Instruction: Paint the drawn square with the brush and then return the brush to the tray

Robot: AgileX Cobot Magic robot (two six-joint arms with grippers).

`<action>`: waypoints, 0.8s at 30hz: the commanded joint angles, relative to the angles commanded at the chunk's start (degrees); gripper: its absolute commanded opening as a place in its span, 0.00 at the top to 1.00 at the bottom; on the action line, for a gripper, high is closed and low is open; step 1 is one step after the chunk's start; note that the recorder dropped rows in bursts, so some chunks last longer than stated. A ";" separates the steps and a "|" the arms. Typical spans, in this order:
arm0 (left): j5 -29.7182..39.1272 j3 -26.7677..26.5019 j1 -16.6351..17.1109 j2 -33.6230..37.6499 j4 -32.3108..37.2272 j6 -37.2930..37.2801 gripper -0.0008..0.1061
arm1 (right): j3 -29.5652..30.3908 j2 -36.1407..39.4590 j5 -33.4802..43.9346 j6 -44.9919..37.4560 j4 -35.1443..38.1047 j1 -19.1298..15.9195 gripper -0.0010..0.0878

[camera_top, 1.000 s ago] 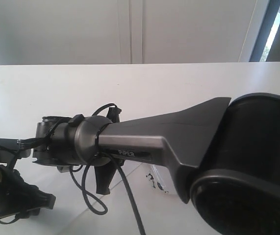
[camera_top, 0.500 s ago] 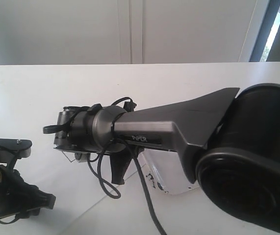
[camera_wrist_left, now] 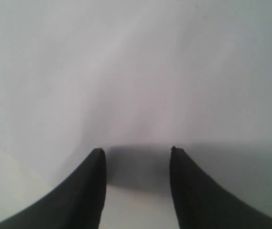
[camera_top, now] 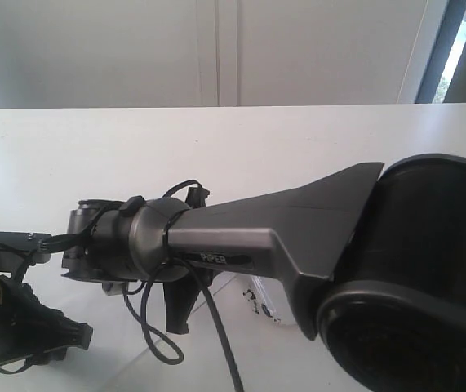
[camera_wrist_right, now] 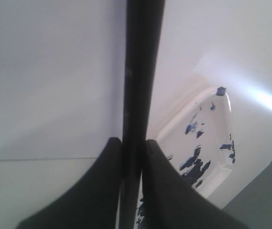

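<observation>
My right gripper point(camera_wrist_right: 132, 140) is shut on the brush point(camera_wrist_right: 143, 71), a long black stick that runs out past the fingertips, with its tip out of frame. Beside it lies the tray point(camera_wrist_right: 211, 125), clear and glossy, with dark navy blots along its rim. In the exterior view the right arm fills the middle. Its gripper point(camera_top: 177, 304) points down at the table, and a corner of the tray point(camera_top: 262, 299) shows behind it. The left gripper point(camera_wrist_left: 136, 150) stands open over bare white surface. It sits at the lower left of the exterior view point(camera_top: 20, 322). The drawn square is not visible.
The white table point(camera_top: 298, 147) stretches back to a pale wall. Black cables point(camera_top: 155, 343) loop under the right wrist. The right arm's big dark joint point(camera_top: 420, 286) blocks the lower right. A faint straight edge point(camera_wrist_right: 40, 160) crosses the white surface under the right gripper.
Half a second ago the right arm was further right and higher. It has since come back left and lower, close to where it was one second ago. The left gripper has stayed still.
</observation>
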 joint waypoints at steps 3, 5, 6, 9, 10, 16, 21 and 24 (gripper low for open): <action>0.00 0.00 0.00 0.00 0.00 0.00 0.54 | 2.44 -1.08 0.00 0.87 -2.25 -0.29 0.99; 0.17 0.00 0.00 0.00 0.00 0.00 0.54 | 3.62 -1.78 0.00 1.98 -4.27 -0.63 0.99; 0.17 0.00 0.00 0.00 0.00 0.00 0.54 | 4.17 -2.06 0.00 2.35 -5.44 -0.97 0.99; 0.17 0.00 0.00 0.00 0.00 0.00 0.54 | 4.40 -2.66 0.00 2.62 -6.40 -1.68 0.99; 0.29 0.00 0.00 0.00 0.00 0.00 0.54 | 4.40 -2.66 0.00 2.62 -6.52 -1.79 0.99; 0.93 0.00 0.00 0.00 0.00 0.00 0.54 | 4.40 -2.66 0.00 2.62 -6.75 -4.00 0.99; 1.05 0.00 0.00 0.00 0.00 0.00 0.54 | 4.40 -2.66 0.00 2.62 -6.67 -5.57 0.99; 1.05 0.00 0.00 0.00 0.00 0.00 0.54 | 4.40 -2.66 0.00 2.62 -6.67 -6.27 0.99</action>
